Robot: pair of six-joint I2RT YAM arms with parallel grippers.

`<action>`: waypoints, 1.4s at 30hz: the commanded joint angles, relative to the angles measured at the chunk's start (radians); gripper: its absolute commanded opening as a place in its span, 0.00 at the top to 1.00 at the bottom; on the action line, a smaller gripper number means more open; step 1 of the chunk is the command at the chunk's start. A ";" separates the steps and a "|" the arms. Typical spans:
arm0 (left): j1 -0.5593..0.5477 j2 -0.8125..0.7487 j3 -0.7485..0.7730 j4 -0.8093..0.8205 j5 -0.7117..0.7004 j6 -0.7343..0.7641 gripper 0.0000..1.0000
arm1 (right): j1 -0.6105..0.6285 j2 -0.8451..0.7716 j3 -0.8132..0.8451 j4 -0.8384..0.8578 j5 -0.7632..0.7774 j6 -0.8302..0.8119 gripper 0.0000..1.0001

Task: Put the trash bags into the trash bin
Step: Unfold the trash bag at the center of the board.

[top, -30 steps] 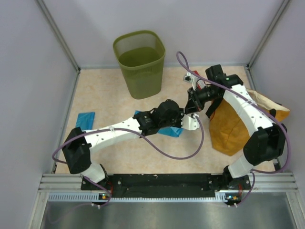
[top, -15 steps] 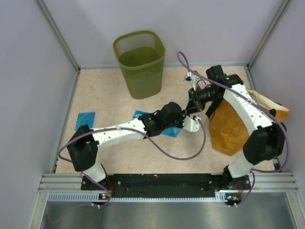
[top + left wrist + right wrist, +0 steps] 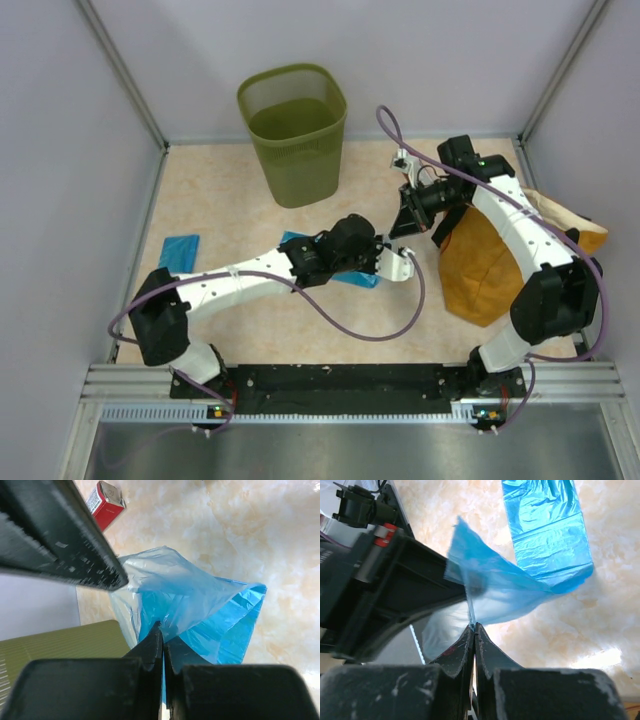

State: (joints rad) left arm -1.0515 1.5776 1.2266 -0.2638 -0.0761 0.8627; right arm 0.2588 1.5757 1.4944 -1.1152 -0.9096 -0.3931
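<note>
A light-blue trash bag (image 3: 357,277) lies mid-table, partly under my left arm. My left gripper (image 3: 402,258) is shut on a raised layer of its film (image 3: 200,605), pinched at the jaw tips (image 3: 163,630). My right gripper (image 3: 407,226) is shut on the same film just beside it (image 3: 474,626); the rest of the bag (image 3: 547,535) rests flat on the table. A second folded blue bag (image 3: 180,250) lies at the left. The olive-green mesh trash bin (image 3: 292,130) stands upright at the back and also shows in the left wrist view (image 3: 60,645).
A mustard-orange sack (image 3: 485,265) lies at the right under my right arm. A red box (image 3: 105,499) lies on the table beyond the bag. Grey walls close in the left, right and back sides.
My left gripper has shifted slightly left and toward the front with the film. My right gripper has edged a little to the right. The left has closed; the right has stayed shut.
</note>
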 commanded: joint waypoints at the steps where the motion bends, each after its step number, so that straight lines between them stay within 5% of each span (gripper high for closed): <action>1: 0.001 -0.103 0.011 -0.083 0.047 -0.031 1.00 | -0.009 -0.020 0.029 0.014 0.021 -0.029 1.00; 21: 0.002 -0.257 -0.078 -0.270 0.122 -0.074 1.00 | -0.033 -0.060 -0.009 0.029 0.202 -0.038 1.00; 27: 0.001 -0.274 -0.130 -0.249 0.147 -0.085 1.00 | -0.027 -0.066 -0.008 0.037 0.123 -0.035 0.99; 30: 0.001 -0.266 -0.131 -0.230 0.153 -0.080 1.00 | 0.020 -0.069 0.032 0.034 0.133 -0.032 0.76; 32: 0.001 -0.258 -0.127 -0.221 0.150 -0.065 1.00 | 0.075 -0.063 0.062 0.034 0.175 -0.027 0.51; 42: 0.001 -0.192 -0.081 -0.221 0.136 -0.031 1.00 | 0.221 0.018 0.162 0.023 0.212 0.003 0.41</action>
State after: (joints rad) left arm -1.0508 1.3613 1.0973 -0.5220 0.0555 0.8143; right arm 0.4553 1.5669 1.5970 -1.1000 -0.7067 -0.4023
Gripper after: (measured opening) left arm 0.008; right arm 0.586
